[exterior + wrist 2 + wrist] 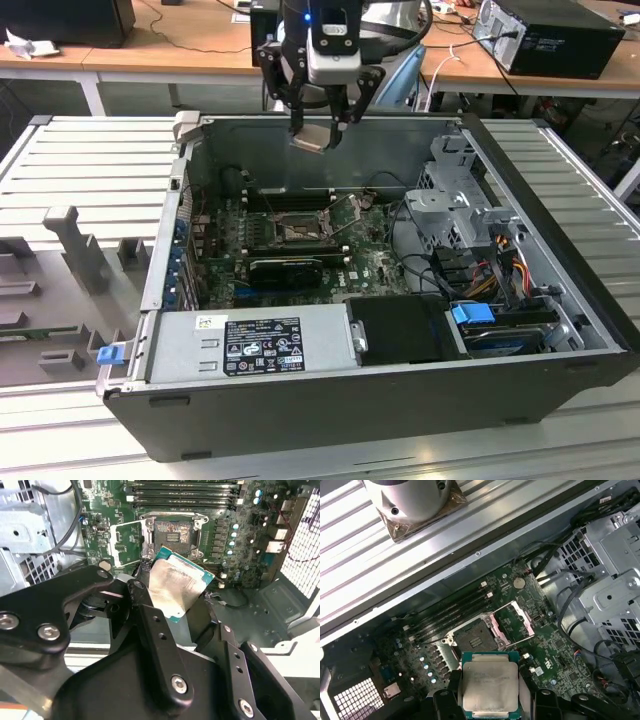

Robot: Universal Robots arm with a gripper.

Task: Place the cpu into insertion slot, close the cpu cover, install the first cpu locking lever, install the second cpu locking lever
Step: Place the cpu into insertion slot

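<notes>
My gripper (pixel 318 125) hangs above the back wall of the open computer case and is shut on the cpu (pixel 310 138), a flat square chip with a dull silver top. In both wrist views the cpu (pixel 175 587) (pixel 489 685) sits between the black fingers (pixel 142 600), held by its edges. Well below it, on the green motherboard (pixel 370 265), lies the insertion slot (pixel 297 232) (pixel 172 532) (pixel 475 639), bare with its dark centre field showing. The cpu cover (pixel 127 541) (pixel 516 621) is flipped open beside the slot.
The case's walls (pixel 330 150) ring the motherboard. A power supply (pixel 255 345) fills the front, with a drive cage (pixel 460 200) and cables (pixel 500 265) on the exterior view's right. Memory slots (pixel 182 487) run beside the socket. Grey fixtures (pixel 75 250) stand on the ribbed table.
</notes>
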